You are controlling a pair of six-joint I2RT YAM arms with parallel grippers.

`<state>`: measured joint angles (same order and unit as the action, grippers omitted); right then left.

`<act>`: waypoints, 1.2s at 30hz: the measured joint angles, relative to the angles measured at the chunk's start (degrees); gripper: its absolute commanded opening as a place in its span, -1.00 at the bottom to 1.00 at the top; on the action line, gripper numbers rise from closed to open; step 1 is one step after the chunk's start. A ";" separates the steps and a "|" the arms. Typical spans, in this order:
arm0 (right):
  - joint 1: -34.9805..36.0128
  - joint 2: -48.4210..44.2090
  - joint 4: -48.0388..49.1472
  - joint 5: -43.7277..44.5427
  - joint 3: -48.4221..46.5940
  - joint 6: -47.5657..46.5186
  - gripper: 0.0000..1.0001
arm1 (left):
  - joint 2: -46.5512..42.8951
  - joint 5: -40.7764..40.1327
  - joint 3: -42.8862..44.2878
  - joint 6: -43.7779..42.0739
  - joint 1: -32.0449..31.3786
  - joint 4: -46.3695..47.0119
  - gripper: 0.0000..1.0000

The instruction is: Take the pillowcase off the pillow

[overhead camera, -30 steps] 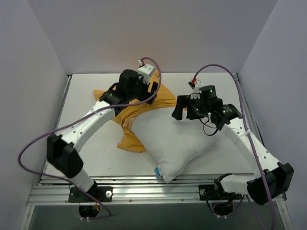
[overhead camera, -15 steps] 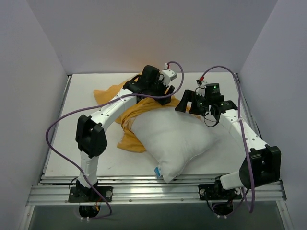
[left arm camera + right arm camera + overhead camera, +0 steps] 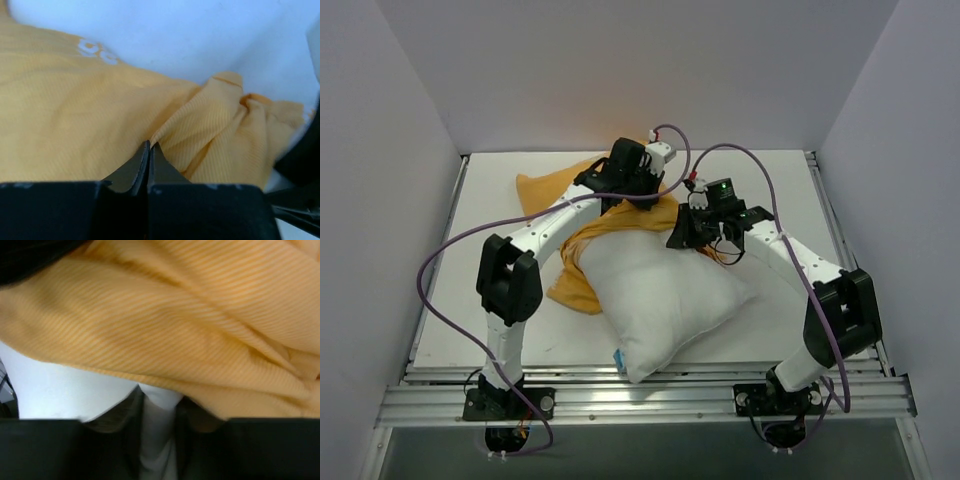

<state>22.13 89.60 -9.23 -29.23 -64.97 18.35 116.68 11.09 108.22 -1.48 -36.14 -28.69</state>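
Your left jaws pinch shut on a fold of the orange pillowcase point(image 3: 100, 125); your right jaws clamp the white pillow point(image 3: 157, 407) just beneath the cloth's edge.

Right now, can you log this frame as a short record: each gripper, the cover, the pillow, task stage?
left gripper: shut, pinching a fold of the pillowcase
right gripper: closed on white fabric of the pillow, at its far edge
pillowcase: bunched over the pillow's far end, trailing onto the table at left
pillow: mostly bare, lying flat
stage: cover not yet fully off
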 measured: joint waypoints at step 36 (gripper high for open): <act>3.41 -20.65 -24.30 4.59 -18.99 -11.91 -1.00 | -3.13 -23.06 -4.02 14.36 14.86 5.92 -0.55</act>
<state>25.54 68.95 -33.54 -24.64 -83.96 6.44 113.56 -11.97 104.20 12.88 -21.28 -22.76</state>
